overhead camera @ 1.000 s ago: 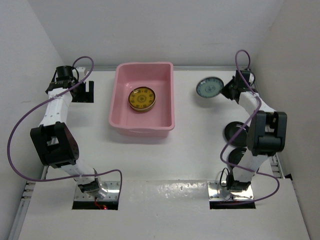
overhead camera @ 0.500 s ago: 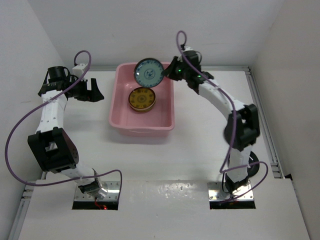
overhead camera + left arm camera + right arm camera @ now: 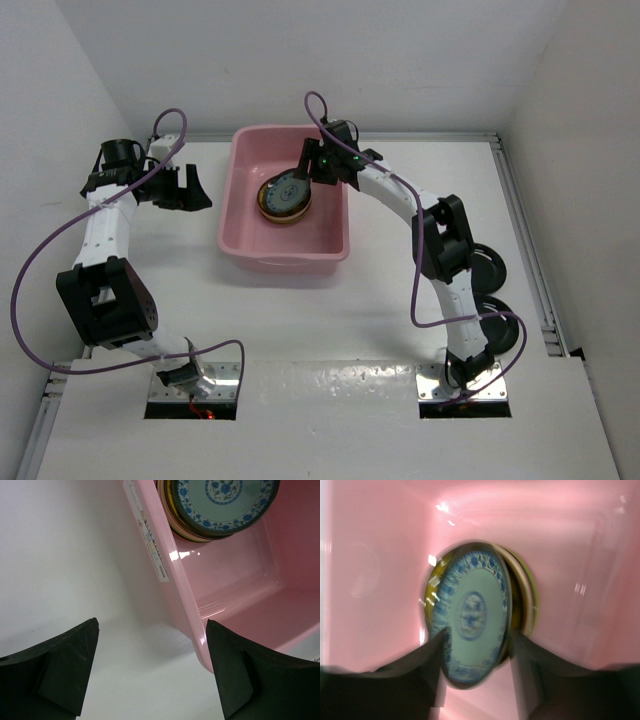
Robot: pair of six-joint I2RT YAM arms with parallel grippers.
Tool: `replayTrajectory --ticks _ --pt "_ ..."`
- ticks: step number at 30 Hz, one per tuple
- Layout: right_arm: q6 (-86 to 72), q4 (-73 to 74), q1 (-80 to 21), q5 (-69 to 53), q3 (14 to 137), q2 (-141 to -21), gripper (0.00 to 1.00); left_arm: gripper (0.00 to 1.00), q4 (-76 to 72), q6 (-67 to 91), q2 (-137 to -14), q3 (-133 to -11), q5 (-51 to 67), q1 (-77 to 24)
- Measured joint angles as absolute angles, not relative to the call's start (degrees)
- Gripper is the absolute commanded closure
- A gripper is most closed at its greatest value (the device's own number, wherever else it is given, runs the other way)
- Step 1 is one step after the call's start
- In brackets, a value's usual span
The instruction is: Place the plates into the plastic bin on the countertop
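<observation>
The pink plastic bin (image 3: 285,262) stands at the back middle of the white countertop (image 3: 330,330). Inside it a blue-patterned plate (image 3: 288,188) leans tilted on a stack topped by an amber plate (image 3: 272,205). My right gripper (image 3: 306,168) hangs over that stack, jaws apart; in the right wrist view the blue plate (image 3: 472,615) lies just beyond the right gripper (image 3: 477,637), blurred. My left gripper (image 3: 186,186) is open and empty to the left of the bin. In the left wrist view the left gripper (image 3: 152,625) is beside the bin's wall (image 3: 165,570), with the blue plate (image 3: 222,500) on top of the stack.
Black plates (image 3: 488,265) lie on the countertop beside the right arm's lower links, another (image 3: 503,332) nearer its base. White walls close in the sides and back. A label (image 3: 150,540) is stuck on the bin's outer wall.
The right arm carried the blue plate from the right side of the table leftward over the bin and down onto the stack, and its jaws have spread. The left gripper edged toward the bin.
</observation>
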State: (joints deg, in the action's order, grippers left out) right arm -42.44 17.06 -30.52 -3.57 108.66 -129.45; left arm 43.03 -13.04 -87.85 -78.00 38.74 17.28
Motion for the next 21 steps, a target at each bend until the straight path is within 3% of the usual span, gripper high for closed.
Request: replayTrajectory --ticks 3,8,10,13,14,16,19,21 --pt "-40.25 16.91 -30.70 -3.75 111.39 -129.43 0.21 0.11 43.00 -12.97 -87.81 -78.00 37.91 17.17" --pt "-35.55 18.44 -31.29 -3.99 112.25 -127.07 0.15 0.11 43.13 -12.43 -87.77 -78.89 33.85 15.90" --pt "-34.30 19.77 -30.96 -3.79 109.95 -123.26 0.31 0.11 43.13 -12.14 -87.77 -79.83 32.62 14.92" --pt "-33.63 19.68 -26.74 -4.49 96.95 -109.40 0.72 0.11 42.78 -11.77 -87.70 -80.66 31.62 13.78" --pt "-33.28 19.73 -23.77 -4.40 91.22 -103.85 0.71 0.11 42.81 -11.68 -87.70 -80.75 31.40 13.63" --pt "-34.15 19.40 -15.38 -3.55 78.50 -91.74 0.44 0.11 42.81 -11.49 -87.70 -80.86 30.89 13.43" --pt "-34.79 19.73 0.64 1.80 60.71 -78.30 0.21 0.11 42.89 -11.33 -87.70 -80.88 29.95 13.43" --pt "-35.44 21.17 8.97 4.25 51.00 -73.10 0.19 0.11 42.92 -11.33 -87.70 -80.90 29.56 13.43"
